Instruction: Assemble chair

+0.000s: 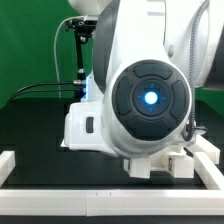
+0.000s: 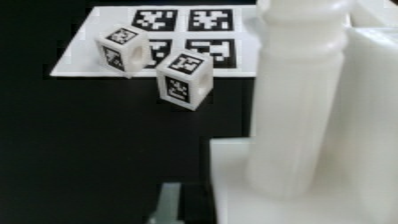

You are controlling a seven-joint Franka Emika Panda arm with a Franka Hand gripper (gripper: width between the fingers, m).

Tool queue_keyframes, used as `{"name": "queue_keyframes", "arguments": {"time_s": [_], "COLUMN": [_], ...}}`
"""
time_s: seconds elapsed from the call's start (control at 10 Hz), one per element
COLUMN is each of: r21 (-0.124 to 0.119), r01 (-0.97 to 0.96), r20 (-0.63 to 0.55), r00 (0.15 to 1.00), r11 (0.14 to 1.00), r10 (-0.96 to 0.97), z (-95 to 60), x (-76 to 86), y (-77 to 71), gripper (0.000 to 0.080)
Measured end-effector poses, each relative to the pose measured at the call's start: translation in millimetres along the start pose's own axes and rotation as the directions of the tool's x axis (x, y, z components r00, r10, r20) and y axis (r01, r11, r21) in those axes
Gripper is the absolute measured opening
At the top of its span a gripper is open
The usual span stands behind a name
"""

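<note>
In the wrist view a thick white round post (image 2: 306, 90) stands on a flat white chair piece (image 2: 294, 190), very close to the camera. Two small white chair blocks with marker tags lie side by side, one (image 2: 121, 50) on the marker board's edge, the other (image 2: 183, 78) on the black table. Of my gripper only one grey finger (image 2: 169, 206) shows, just beside the flat piece's edge; the other finger is hidden behind the white piece. In the exterior view the arm's body (image 1: 148, 100) hides the gripper, and white chair parts (image 1: 168, 166) show below it.
The marker board (image 2: 187, 28) lies flat under the left block and just beyond the right one. A white rail (image 1: 60, 192) runs along the table's front and the exterior view's left. A black camera stand (image 1: 78, 50) rises at the back against a green backdrop.
</note>
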State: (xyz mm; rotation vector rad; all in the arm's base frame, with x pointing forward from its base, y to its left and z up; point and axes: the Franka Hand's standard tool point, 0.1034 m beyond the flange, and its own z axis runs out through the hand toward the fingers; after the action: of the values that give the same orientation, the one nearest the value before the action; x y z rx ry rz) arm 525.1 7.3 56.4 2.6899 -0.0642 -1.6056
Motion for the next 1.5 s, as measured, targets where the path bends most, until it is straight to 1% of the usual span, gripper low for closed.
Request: {"name": "queue_keyframes", "arguments": {"time_s": [0.1,0.3,0.5,0.6,0.7,0.8,0.9,1.0,1.1,1.2,1.3,1.5], "r21": [-0.001,0.003,0.002,-0.006,-0.012,-0.013,-0.012,-0.016,-0.017,-0.015,-0.011,-0.01], "r01": [-0.004,-0.007,-0.009,0.0,-0.01,-0.018,-0.046,-0.076,-0.083,-0.095,-0.091,-0.095], "r20": [0.008,0.007,0.01,0.013,0.017,0.016,0.021,0.021,-0.001,-0.011,-0.016,-0.015], "r00": [1.0,1.0,1.0,1.0,1.0,1.0,0.999,0.997,0.997,0.995,0.996,0.995], "r11": [1.0,1.0,1.0,1.0,1.0,1.0,0.999,0.997,0.996,0.995,0.996,0.995], "r10": [0.004,0.007,0.009,0.0,0.01,0.018,0.047,0.077,0.083,0.095,0.091,0.095], "z": [3.9,3.6,4.4,6.5,6.3,6.1,5.6,4.8,1.9,1.0,0.8,1.5], "x": [2.5,2.4,3.0,6.0,2.7,3.1,-2.2,0.6,0.1,-0.2,2.9,3.3], "y": [-1.9,0.7,-0.1,-9.6,-17.5,-21.0,-26.5,-32.3,-37.4,-39.0,-36.8,-35.5], "gripper": [0.0031,0.0031,0.0031,0.0031,0.0031,0.0031,0.0031,0.0031,0.0031,0.0031,0.0031,0.0031]}}
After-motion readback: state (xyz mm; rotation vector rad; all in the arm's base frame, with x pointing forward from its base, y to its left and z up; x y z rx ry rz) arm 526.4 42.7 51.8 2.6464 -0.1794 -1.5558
